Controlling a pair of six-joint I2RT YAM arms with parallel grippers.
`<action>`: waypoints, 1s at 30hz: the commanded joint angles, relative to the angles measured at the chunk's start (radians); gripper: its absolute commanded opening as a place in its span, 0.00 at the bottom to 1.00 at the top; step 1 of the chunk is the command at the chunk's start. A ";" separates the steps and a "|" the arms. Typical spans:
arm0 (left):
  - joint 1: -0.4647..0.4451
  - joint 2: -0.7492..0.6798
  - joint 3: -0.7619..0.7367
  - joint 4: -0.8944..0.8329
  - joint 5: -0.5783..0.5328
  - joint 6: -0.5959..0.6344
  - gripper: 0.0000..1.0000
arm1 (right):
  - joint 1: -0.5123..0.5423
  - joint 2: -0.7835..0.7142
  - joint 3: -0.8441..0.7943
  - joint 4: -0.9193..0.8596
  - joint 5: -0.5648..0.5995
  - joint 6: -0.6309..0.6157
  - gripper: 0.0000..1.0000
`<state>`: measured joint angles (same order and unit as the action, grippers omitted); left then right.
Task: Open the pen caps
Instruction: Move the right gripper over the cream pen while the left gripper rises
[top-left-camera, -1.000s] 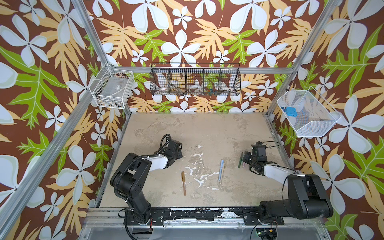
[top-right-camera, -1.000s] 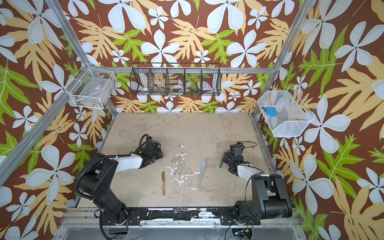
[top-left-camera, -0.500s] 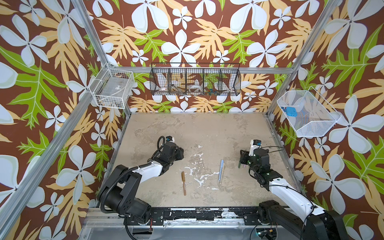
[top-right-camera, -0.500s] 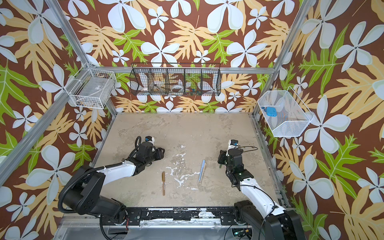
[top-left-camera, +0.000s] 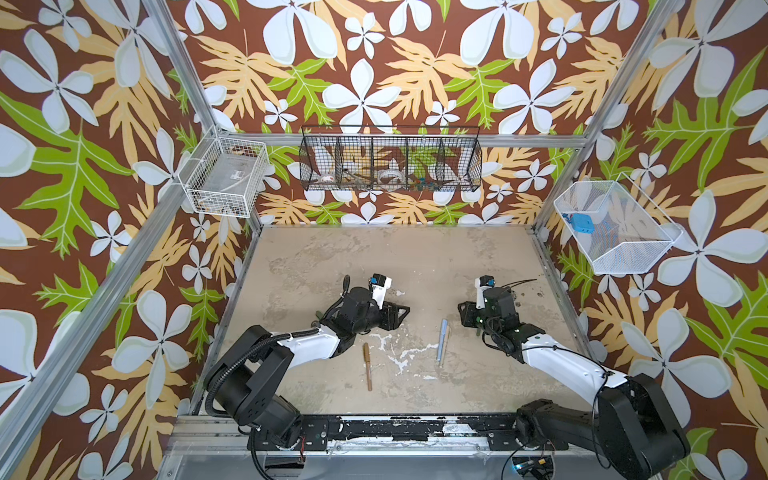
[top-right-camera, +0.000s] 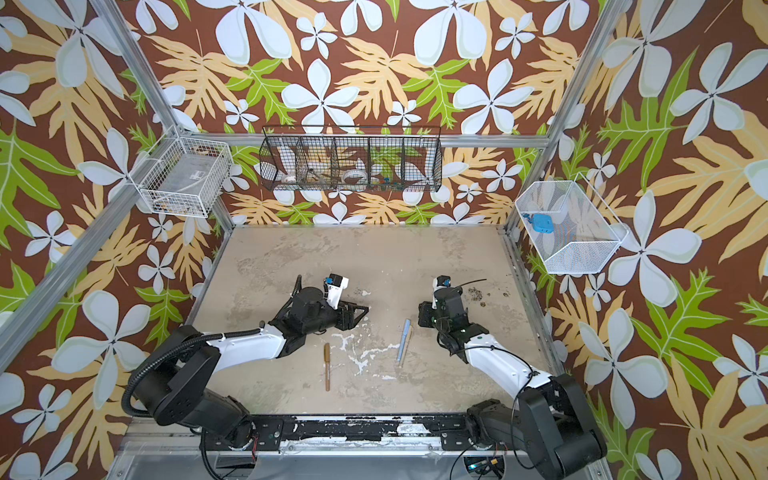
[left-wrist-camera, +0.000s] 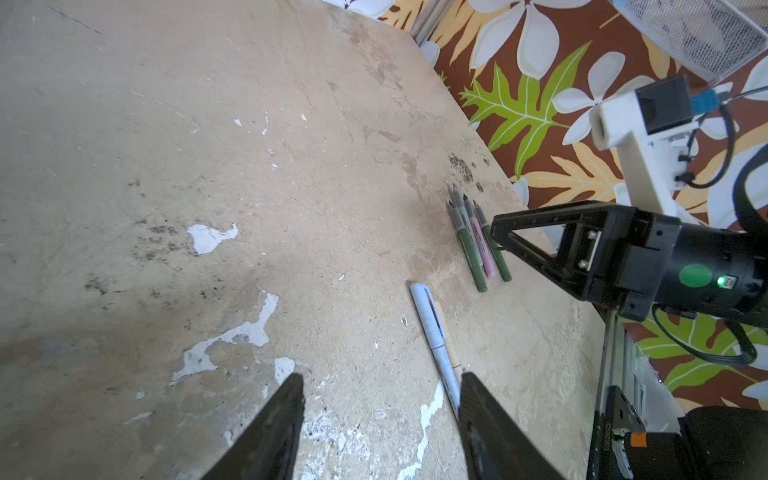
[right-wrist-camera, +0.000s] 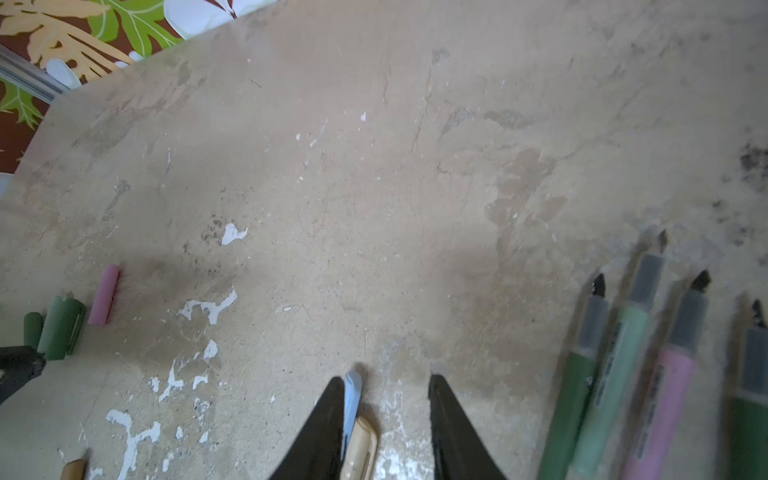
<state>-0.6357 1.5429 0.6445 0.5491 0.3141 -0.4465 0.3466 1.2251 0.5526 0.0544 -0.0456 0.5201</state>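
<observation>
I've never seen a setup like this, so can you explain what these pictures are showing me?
Two robot arms work over a table. Two pictures look down from overhead; the other two come from a camera on each arm's wrist. On the table lie a brown pen, a light blue pen beside a beige pen, a row of uncapped pens, a loose pink cap and green caps. The left end effector and right end effector, the black pincers, are open and hold nothing.

Both arms stretched low from the near edge; left gripper (top-left-camera: 404, 310) pointing right, jaws parted; right gripper (top-left-camera: 462, 313) pointing left, jaws parted, grippers well apart
</observation>
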 joint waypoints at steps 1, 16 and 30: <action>-0.010 0.012 0.024 -0.006 0.038 0.028 0.61 | 0.008 0.001 0.018 -0.077 0.010 0.036 0.36; -0.068 0.079 0.121 -0.140 0.039 0.067 0.60 | 0.100 0.056 -0.021 -0.148 0.005 0.065 0.37; -0.068 0.072 0.126 -0.159 0.024 0.067 0.60 | 0.228 0.150 0.021 -0.174 0.096 0.124 0.33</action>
<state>-0.7033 1.6215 0.7628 0.3977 0.3412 -0.3885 0.5682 1.3705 0.5652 -0.1059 0.0090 0.6231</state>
